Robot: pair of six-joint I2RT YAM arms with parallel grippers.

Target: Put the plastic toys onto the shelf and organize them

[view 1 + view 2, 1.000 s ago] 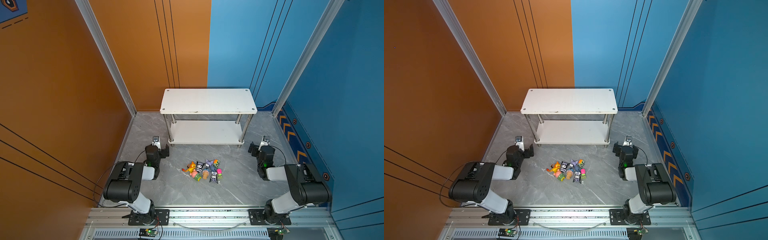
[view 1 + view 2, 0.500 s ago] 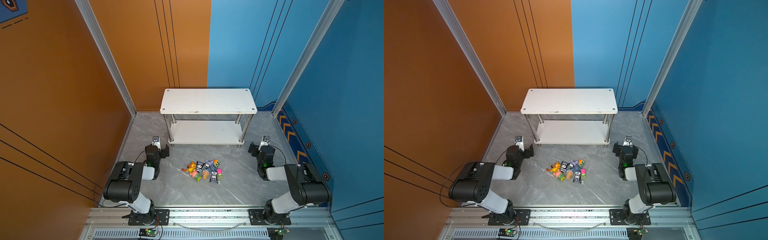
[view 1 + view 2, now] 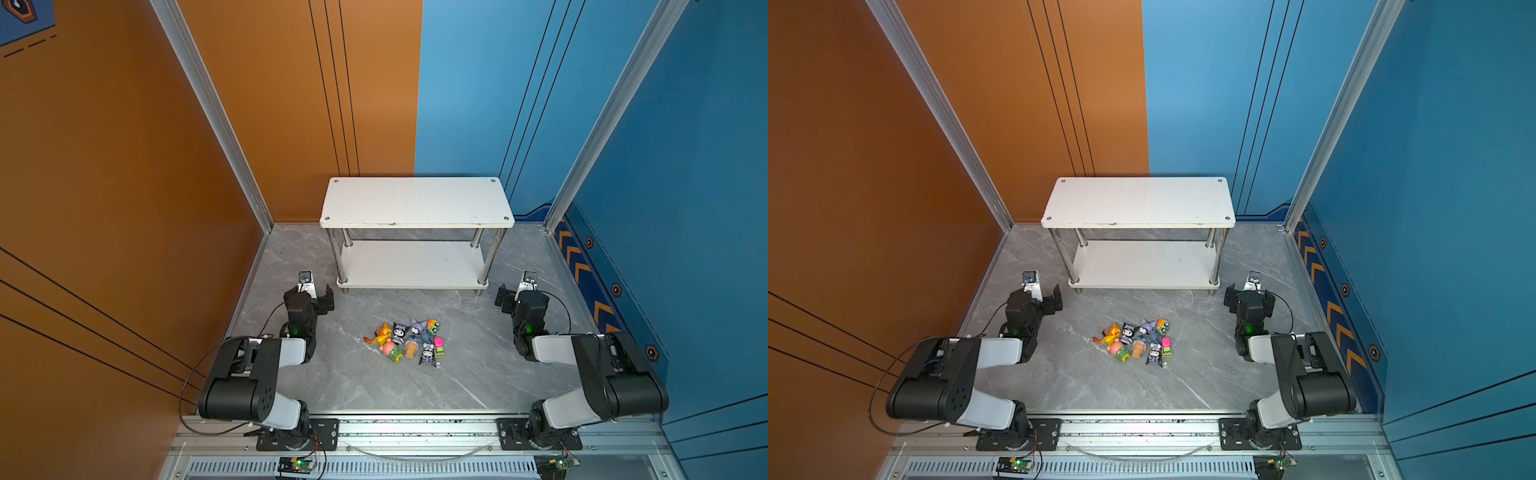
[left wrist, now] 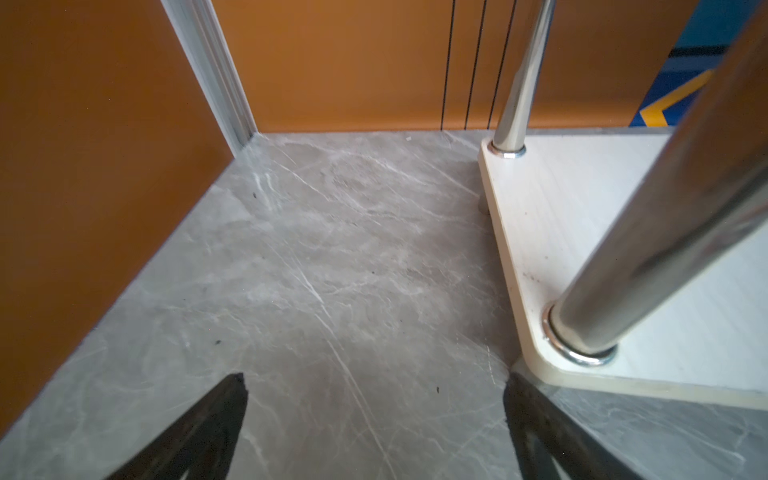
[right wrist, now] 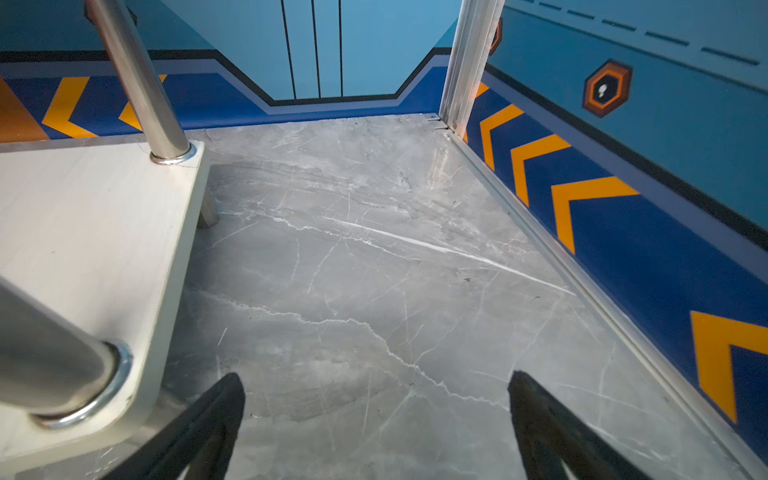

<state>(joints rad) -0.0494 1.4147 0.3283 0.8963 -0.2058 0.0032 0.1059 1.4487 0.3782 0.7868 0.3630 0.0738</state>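
Grey marbled floor [image 3: 374, 390] spreading between walls. Orange wall [image 3: 124, 166] standing left, blue wall [image 3: 685, 166] right. Chevron band [image 3: 579, 268] running along right wall's base. Aluminium rail [image 3: 415, 428] lying along near edge.

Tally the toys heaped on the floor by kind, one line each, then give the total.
black-purple imps: 3
blocky cars: 2
orange dragon: 1
grey-blue donkey: 1
pink bear: 1
ice-cream cone creature: 1
Total: 9

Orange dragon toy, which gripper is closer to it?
Left. The left gripper is left of the orange dragon, nearer the shelf; the right gripper lies past the whole toy pile.
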